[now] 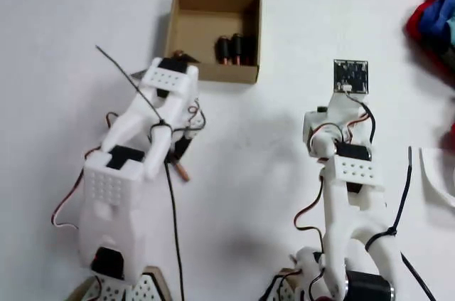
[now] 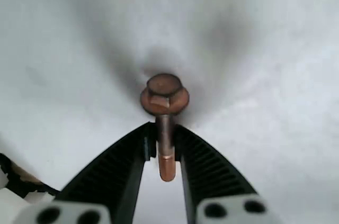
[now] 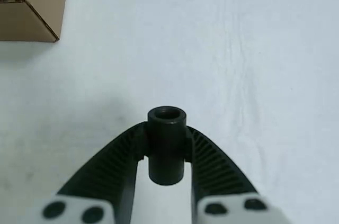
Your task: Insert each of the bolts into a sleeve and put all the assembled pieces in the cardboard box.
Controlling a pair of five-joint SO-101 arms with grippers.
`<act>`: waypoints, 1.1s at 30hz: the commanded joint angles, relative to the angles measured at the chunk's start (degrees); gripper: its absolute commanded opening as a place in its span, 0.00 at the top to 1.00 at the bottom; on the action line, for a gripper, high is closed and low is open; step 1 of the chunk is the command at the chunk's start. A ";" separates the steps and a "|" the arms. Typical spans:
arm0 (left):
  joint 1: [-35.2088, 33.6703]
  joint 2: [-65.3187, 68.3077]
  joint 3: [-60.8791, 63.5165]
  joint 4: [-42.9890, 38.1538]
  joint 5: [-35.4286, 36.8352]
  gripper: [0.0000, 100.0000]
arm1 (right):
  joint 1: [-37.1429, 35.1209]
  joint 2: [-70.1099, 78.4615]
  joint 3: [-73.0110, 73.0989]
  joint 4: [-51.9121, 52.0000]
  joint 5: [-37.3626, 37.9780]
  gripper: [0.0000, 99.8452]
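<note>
Over a white table [image 1: 242, 194], the left gripper [image 2: 165, 135] is clamped on a copper-coloured bolt [image 2: 164, 99], its ribbed black fingers [image 2: 124, 163] pinching the shank just behind the flanged hex head, with the threaded end poking back between them. In the high view the bolt's tip [image 1: 183, 171] shows at centre left of the frame, under the arm on that side. The right gripper [image 3: 167, 130] is closed around a dark sleeve [image 3: 167, 147], gripped across its round sides with the open bore facing away from the wrist. The cardboard box [image 1: 213, 72] sits at upper centre of the high view, and two assembled pieces [image 1: 232, 49] lie against its right wall. Both parts look small, rigid and light. The smooth shank and the round sleeve wall would likely swivel in a loose pinch, so a firm hold mid-length, leaving the bolt tip and the bore clear, seems the sound grip for mating them.
</note>
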 commanded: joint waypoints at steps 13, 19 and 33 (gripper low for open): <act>-4.66 -0.35 -1.19 -1.85 -38.33 0.96 | -0.31 -2.86 -0.44 -1.27 -0.44 0.98; -7.12 -0.88 -1.27 -8.09 -55.65 0.96 | -0.31 -2.86 -0.44 -1.27 -0.44 0.98; -8.35 -0.44 -3.47 -8.18 -50.90 0.74 | -0.48 -2.86 -0.44 -1.27 -0.44 0.98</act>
